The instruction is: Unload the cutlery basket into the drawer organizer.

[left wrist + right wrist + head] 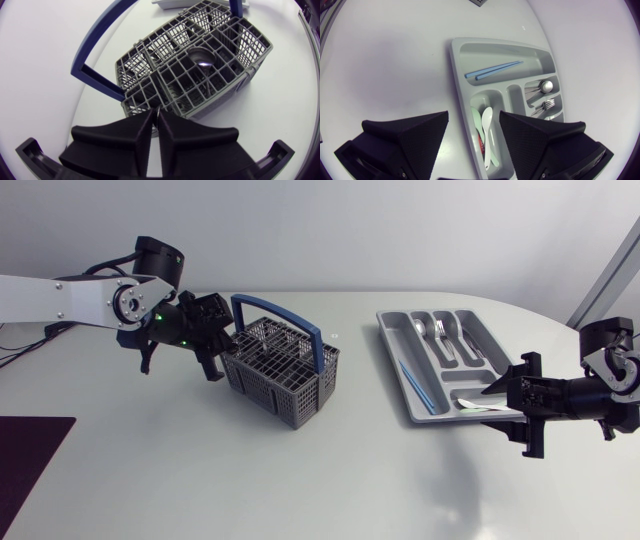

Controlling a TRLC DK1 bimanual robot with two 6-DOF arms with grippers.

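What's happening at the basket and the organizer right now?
The left tool is shut right at the rim of the grey cutlery basket; I can't tell whether it pinches the rim. A metal spoon sits inside the basket. The right tool hangs open over the near end of the drawer organizer, above the white spoons lying there. Blue chopsticks, forks and a silver spoon lie in other compartments.

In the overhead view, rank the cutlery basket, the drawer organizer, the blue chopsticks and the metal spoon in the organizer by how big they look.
1. drawer organizer and cutlery basket: too alike to rank.
2. blue chopsticks.
3. metal spoon, smallest.
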